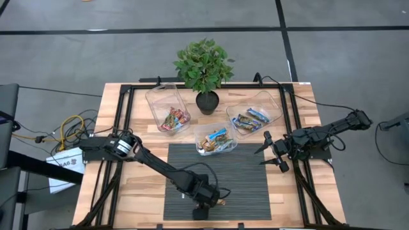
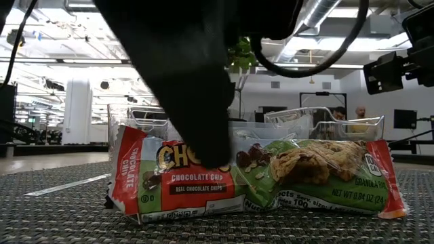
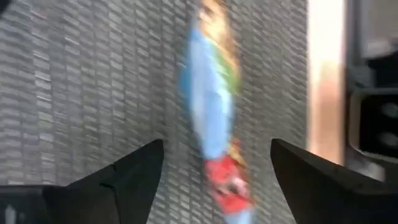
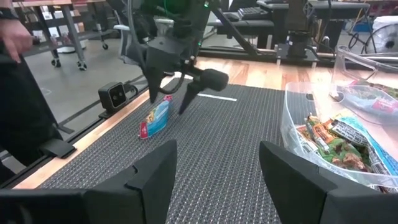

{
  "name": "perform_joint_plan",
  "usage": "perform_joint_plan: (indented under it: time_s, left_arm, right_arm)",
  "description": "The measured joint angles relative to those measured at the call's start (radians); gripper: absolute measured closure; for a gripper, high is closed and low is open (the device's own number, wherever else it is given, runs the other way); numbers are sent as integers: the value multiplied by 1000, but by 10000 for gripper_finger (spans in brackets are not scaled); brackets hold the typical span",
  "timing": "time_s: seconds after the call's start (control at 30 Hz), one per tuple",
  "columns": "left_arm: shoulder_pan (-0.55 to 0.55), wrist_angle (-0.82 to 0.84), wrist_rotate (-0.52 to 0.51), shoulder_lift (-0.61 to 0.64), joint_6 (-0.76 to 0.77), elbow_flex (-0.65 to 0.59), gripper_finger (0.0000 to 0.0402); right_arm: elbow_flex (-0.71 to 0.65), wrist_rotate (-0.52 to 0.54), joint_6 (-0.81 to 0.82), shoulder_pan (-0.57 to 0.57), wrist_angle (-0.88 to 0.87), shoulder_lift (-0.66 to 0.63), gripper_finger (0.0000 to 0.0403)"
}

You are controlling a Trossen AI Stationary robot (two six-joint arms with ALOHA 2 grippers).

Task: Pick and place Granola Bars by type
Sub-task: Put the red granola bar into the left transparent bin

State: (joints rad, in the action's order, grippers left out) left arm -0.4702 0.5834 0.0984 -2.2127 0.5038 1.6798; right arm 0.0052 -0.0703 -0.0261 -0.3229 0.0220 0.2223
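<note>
From above, the left gripper [image 1: 206, 203] hangs low over the near edge of the dark ribbed mat [image 1: 246, 185], and only a small tan sliver of the granola bar [image 1: 219, 202] shows beside it; the arm hides the rest. Three clear bins hold more wrapped bars: the left bin [image 1: 167, 108], the middle bin [image 1: 216, 138] and the right bin [image 1: 255, 114], grouped around a potted plant [image 1: 204, 67]. The right gripper [image 1: 271, 152] waits with its fingers spread at the mat's right edge.

At table height, the bar [image 2: 254, 179] lies flat on the mat, its long axis running across the picture. Its shiny wrapper is red and green, printed "chocolate chip", with a photo of the bar towards one end. A dark finger [image 2: 196, 102] comes down in front of its upper middle and covers part of the brand name.

The left wrist camera shows the bar [image 3: 214, 118] as a blur of light blue, green and red lying lengthwise between the two spread fingers [image 3: 130, 177], touching neither.

The right wrist camera sees the left gripper [image 4: 171, 96] poised open over the bar [image 4: 155, 118], which lies near the mat's edge, red end nearer the camera. The middle bin [image 4: 298, 115] is cut off at the frame's side.
</note>
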Motion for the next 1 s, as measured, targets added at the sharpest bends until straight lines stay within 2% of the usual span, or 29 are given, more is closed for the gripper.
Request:
perform_joint_plan:
  time_s: [0.1, 0.2, 0.47, 0.63, 1.0]
  left_arm:
    - [0, 29, -72, 0, 1, 0, 119]
    - [2, 38, -80, 0, 12, 0, 130]
    - [-1, 10, 16, -26, 75, 3, 154]
    - [-10, -3, -17, -29, 104, 3, 171]
    - [-7, 12, -36, -30, 146, 1, 262]
  right_arm:
    - [0, 0, 0, 0, 1, -1, 182]
    - [0, 0, 0, 0, 0, -1, 182]
    - [0, 0, 0, 0, 0, 0, 182]
    - [0, 0, 0, 0, 1, 0, 182]
    - [0, 0, 0, 0, 0, -1, 182]
